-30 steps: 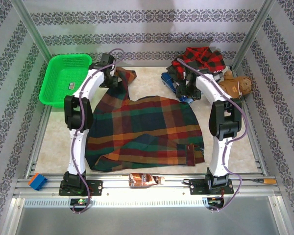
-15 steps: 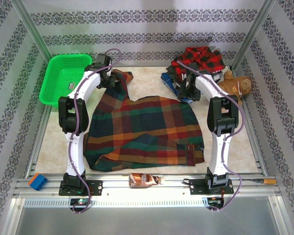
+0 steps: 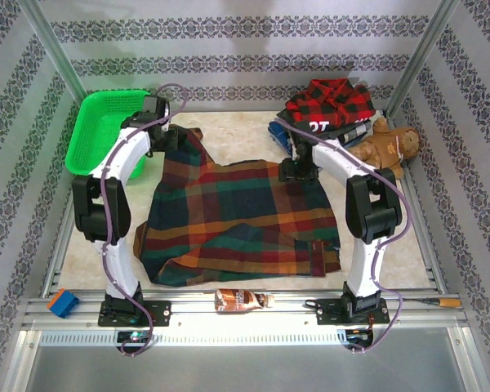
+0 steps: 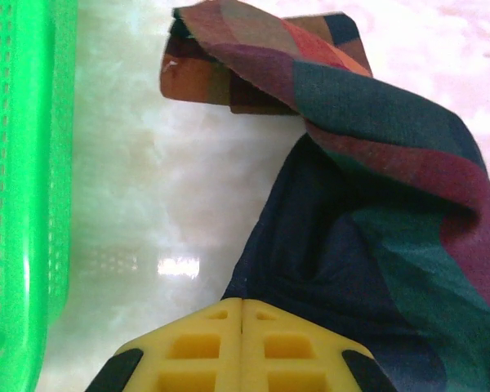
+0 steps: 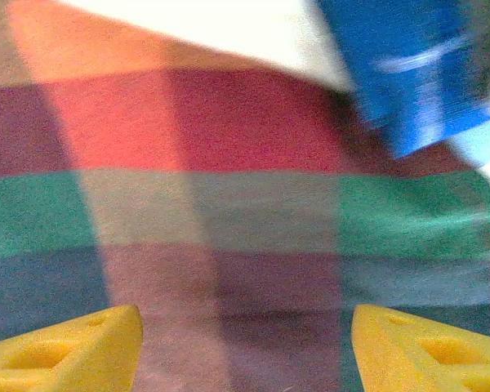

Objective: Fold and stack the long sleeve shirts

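While left pincer point(image 4: 242, 304) clamps the plaid shirt point(image 3: 241, 216) by its sleeve point(image 4: 376, 106), right pincer point(image 5: 245, 327), jaws apart, hangs directly over its far hem corner.

Top view: my left arm point(image 3: 118, 159) rose from its base, bent at the elbow and reached far forward, wrist turned rightward. My left gripper point(image 3: 170, 140) pointed downward. In the wrist view its yellow fingers point(image 4: 188, 347) met tip to tip, pinched on a fold of the plaid shirt point(image 4: 376, 245). My right arm point(image 3: 363, 261) stood upright, then leaned forward and leftward. My right gripper point(image 3: 298, 170) hung low, its yellow fingers point(image 5: 65, 351) set well apart.
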Controlling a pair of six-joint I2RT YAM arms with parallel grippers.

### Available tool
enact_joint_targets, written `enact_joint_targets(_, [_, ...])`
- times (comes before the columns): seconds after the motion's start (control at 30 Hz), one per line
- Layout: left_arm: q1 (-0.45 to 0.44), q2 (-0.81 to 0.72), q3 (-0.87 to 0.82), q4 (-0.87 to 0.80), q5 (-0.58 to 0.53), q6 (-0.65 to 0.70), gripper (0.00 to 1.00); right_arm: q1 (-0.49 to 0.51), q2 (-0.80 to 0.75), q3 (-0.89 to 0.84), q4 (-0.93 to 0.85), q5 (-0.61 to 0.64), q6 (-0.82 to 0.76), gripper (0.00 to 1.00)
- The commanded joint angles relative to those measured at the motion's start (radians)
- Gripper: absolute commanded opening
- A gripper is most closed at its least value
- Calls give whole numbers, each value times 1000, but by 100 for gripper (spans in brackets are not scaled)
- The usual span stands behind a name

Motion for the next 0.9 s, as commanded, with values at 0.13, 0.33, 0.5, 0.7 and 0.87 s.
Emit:
enact_joint_targets(0.13, [68,-112,-138,42,-28,-29,0,125,79,-26,2,-93,53,68])
enact_joint_targets(0.33, [98,-155,-185,35,-30,-16,0,189,185,45,-19,-200,60,67])
enact_joint_targets(0.5, [135,-184,-205,27,-29,-6,0,215,248,85,-36,-291,66,66])
enact_joint_targets(0.7, [174,-204,-209,12,-22,11,0,263,284,109,-33,-415,78,66])
enact_joint_targets(0.87, [184,-208,-214,16,0,14,0,264,241,106,-36,-402,92,68])
